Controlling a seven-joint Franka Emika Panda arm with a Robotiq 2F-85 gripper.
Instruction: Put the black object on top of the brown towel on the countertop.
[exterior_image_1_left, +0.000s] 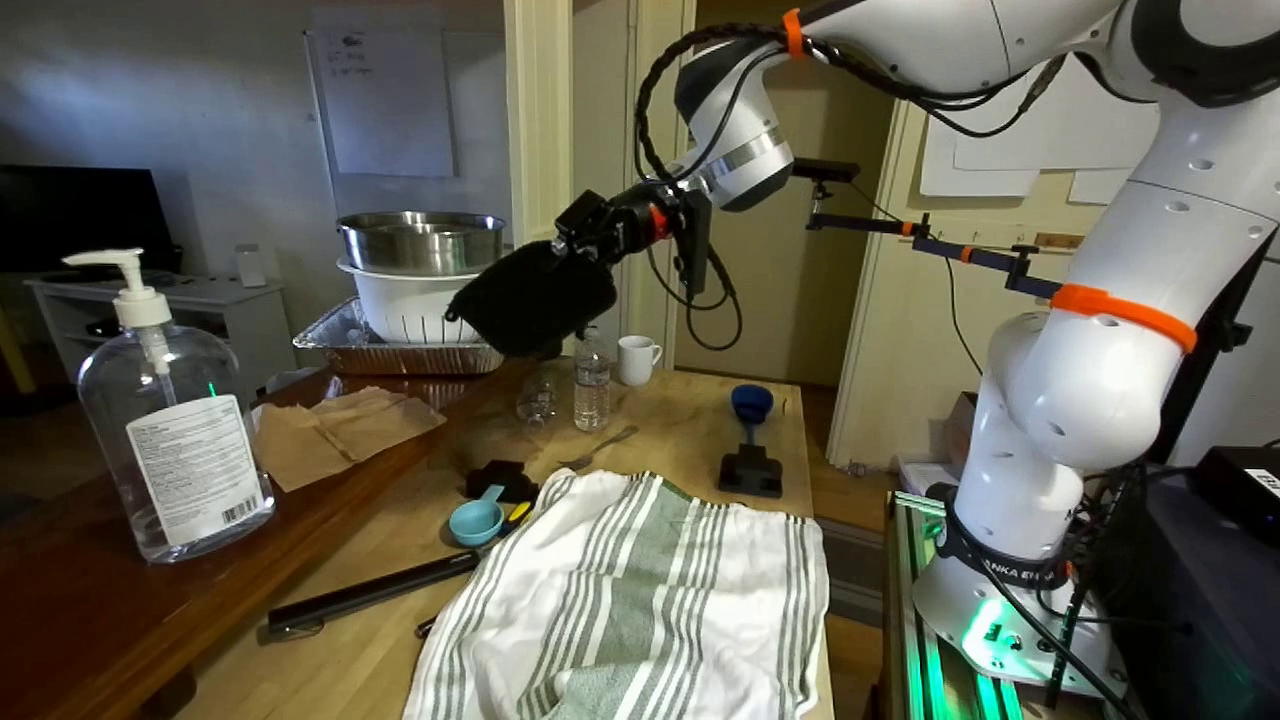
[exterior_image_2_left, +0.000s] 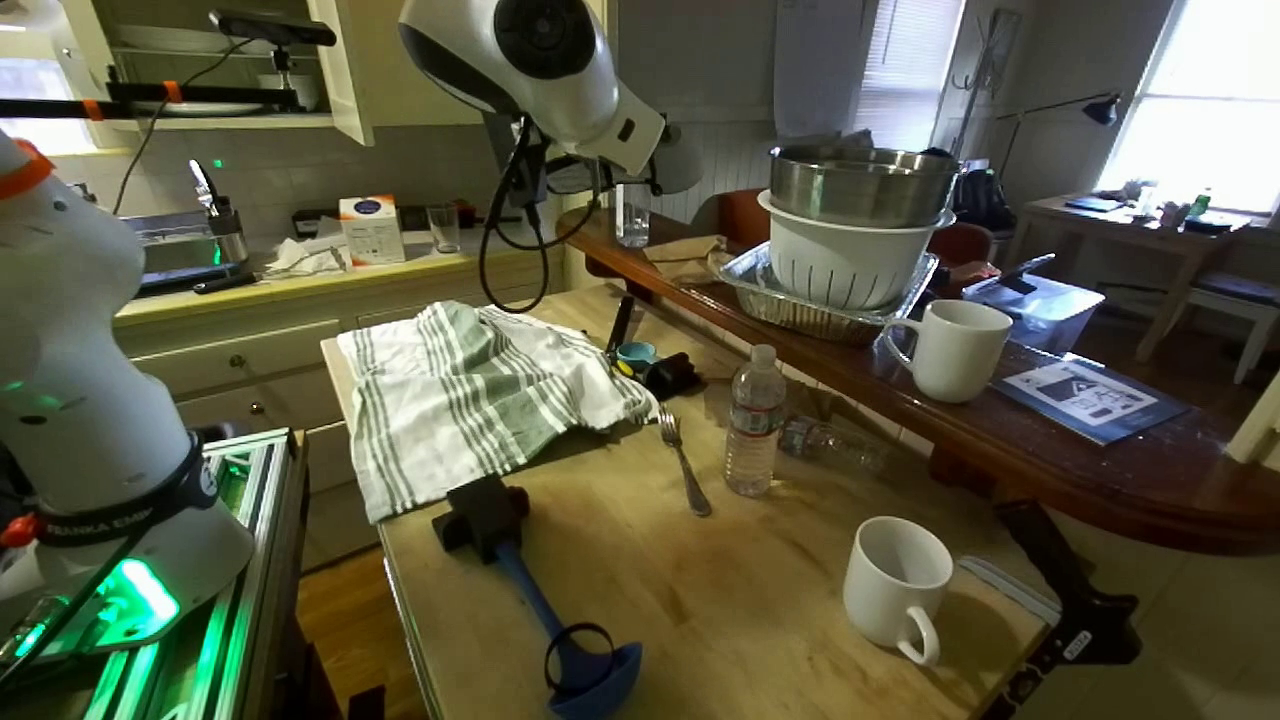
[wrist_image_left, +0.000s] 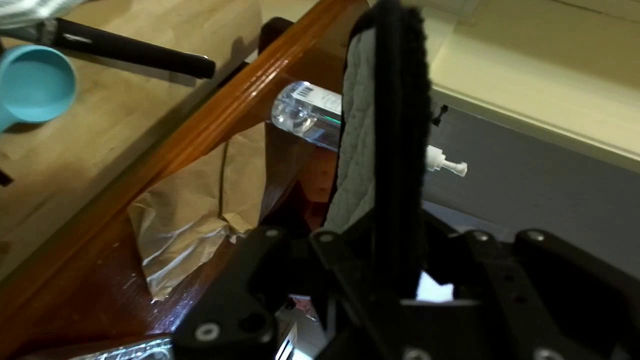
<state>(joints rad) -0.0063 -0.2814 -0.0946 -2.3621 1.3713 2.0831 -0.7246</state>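
The black pad (exterior_image_1_left: 540, 300) is held in the air, its near end seated in the tool (exterior_image_1_left: 575, 243). From where I stand, the tool is clamped on the pad, with a finger on either side; the remainder of the pad extends past the fingertips and slants downward. In the wrist view the pad is edge-on, gray quilted face to the left, black side to the right.

The brown paper (exterior_image_1_left: 350, 425) lies creased on the raised counter (exterior_image_1_left: 90, 640), lower than the pad and apart from it. A clear pump bottle (exterior_image_1_left: 190, 470) stands upright just beside the paper. On the same surface, a foil tray (exterior_image_1_left: 410, 360) carries a white strainer (exterior_image_1_left: 400, 300) with a metal bowl (exterior_image_1_left: 400, 250) on top. A striped towel (exterior_image_1_left: 640, 580) covers part of the lower counter (exterior_image_1_left: 680, 430).
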